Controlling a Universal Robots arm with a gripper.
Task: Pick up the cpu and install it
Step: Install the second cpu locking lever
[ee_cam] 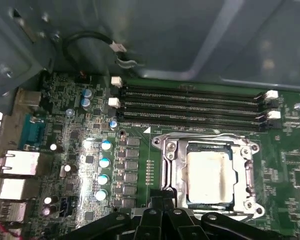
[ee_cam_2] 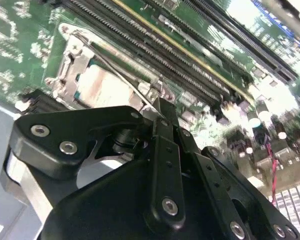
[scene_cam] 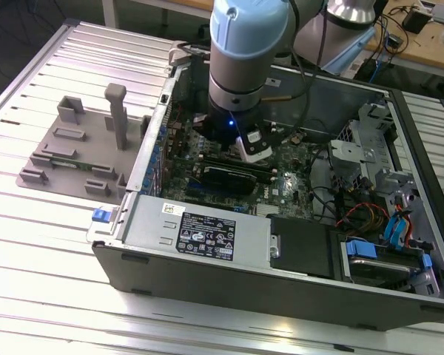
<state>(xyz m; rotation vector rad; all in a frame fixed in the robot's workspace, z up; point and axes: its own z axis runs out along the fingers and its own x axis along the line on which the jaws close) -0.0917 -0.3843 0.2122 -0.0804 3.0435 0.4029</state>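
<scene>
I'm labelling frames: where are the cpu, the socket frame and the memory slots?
cpu (ee_cam: 210, 175), first wrist view, middle of its silver top.
socket frame (ee_cam: 167, 167), first wrist view, metal side bar.
memory slots (ee_cam: 190, 102), first wrist view, middle slot.

1. The case (scene_cam: 207, 274) lies open on the table (scene_cam: 44, 244), with the board (scene_cam: 296, 174) inside it.
2. A fixture (scene_cam: 74, 151) sits on the table at the exterior view's left, beside the case.
3. The arm (scene_cam: 244, 59) reaches down into the case, over the board.
4. In both wrist views the cpu (ee_cam: 210, 175) lies in the socket (ee_cam: 170, 170), beside the memory slots (ee_cam: 190, 105).
5. The gripper (ee_cam: 162, 205) hangs just beside the socket.
</scene>
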